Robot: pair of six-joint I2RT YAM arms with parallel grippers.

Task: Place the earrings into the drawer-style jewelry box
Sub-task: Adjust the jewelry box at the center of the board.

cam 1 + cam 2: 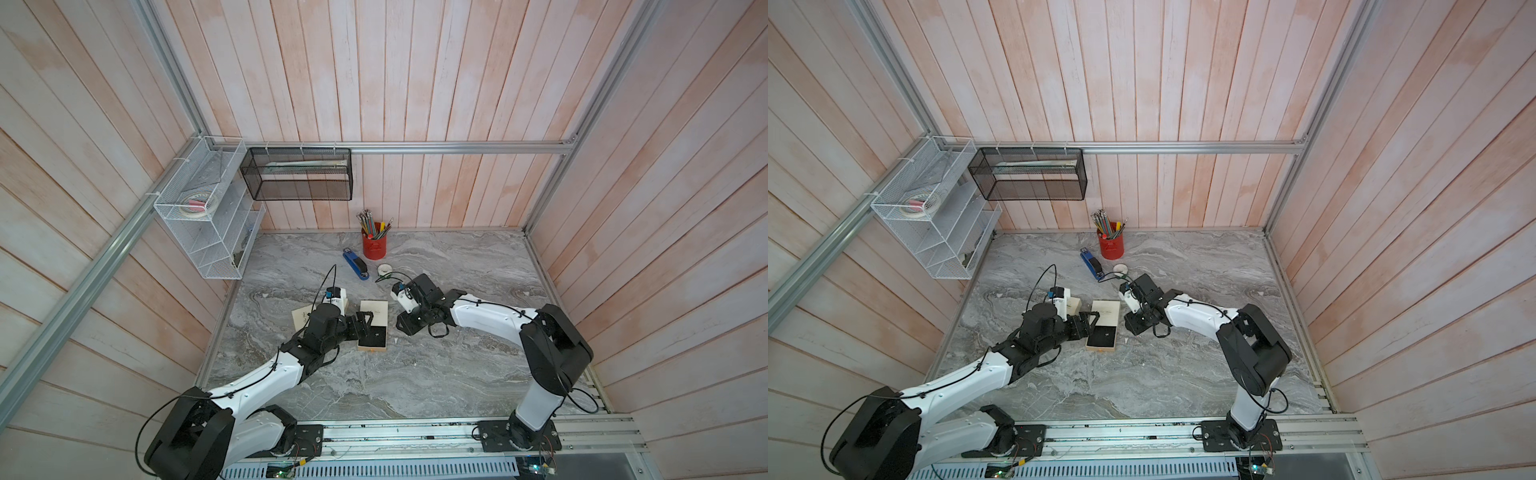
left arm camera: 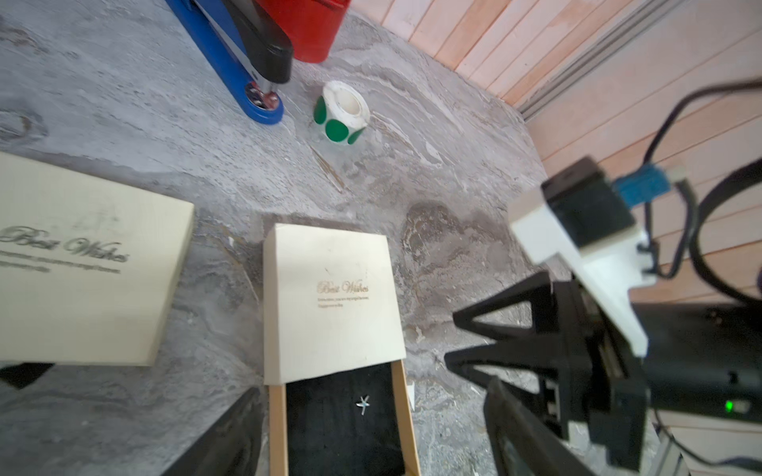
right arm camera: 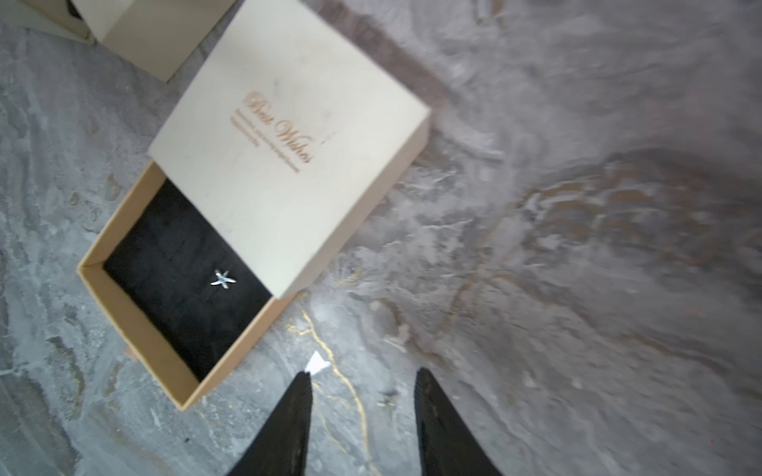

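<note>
My wrist views show what the top views cannot: the earring point(image 3: 223, 279) is a small silver star lying flat on the black lining of the drawer point(image 3: 136, 325). In both top views it is only a pale speck. The jewelry box point(image 1: 374, 311) runs lengthwise from the back wall toward my bases, and its drawer stands open at the near end. The star's arms give it no clear long axis. My right gripper point(image 3: 363, 373) is spread and empty, just beside the drawer. My left gripper point(image 2: 375, 387) is spread too, one finger on either side of the drawer.
</note>
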